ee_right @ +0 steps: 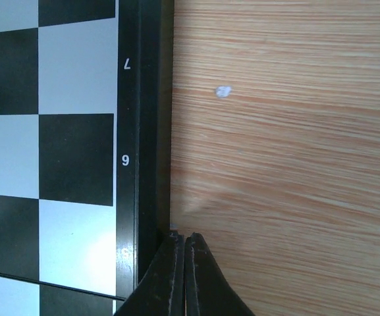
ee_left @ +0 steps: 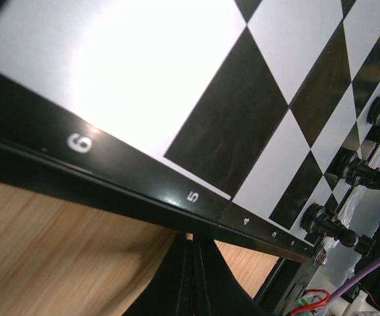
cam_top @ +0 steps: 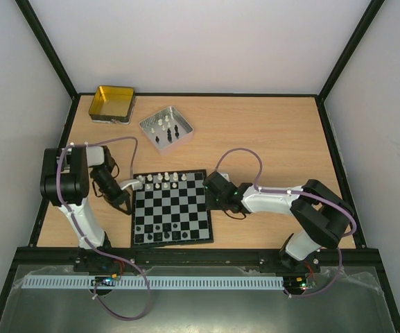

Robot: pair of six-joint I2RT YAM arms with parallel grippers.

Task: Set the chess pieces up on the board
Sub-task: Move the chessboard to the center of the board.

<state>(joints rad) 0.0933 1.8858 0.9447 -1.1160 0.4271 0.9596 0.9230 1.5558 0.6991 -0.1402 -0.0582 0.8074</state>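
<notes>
The board (cam_top: 179,205) lies at the near edge of the table, a little left of the middle. Several white pieces (cam_top: 161,179) stand along its far row and several black pieces (cam_top: 159,227) along its near row. My left gripper (cam_top: 126,207) is shut and empty, its tip (ee_left: 193,238) against the board's left border (ee_left: 143,191) by the numeral 5. Black pieces (ee_left: 361,172) show at the right of the left wrist view. My right gripper (cam_top: 209,195) is shut and empty, its tip (ee_right: 183,236) against the board's right border (ee_right: 143,158) just below the numeral 6.
A silver-grey tray (cam_top: 149,125) at the back holds several loose black and white pieces (cam_top: 166,128). A gold-yellow tin (cam_top: 113,104) sits at the far left corner. Bare wood (ee_right: 282,151) lies right of the board. A black frame rail (cam_top: 206,257) runs along the near edge.
</notes>
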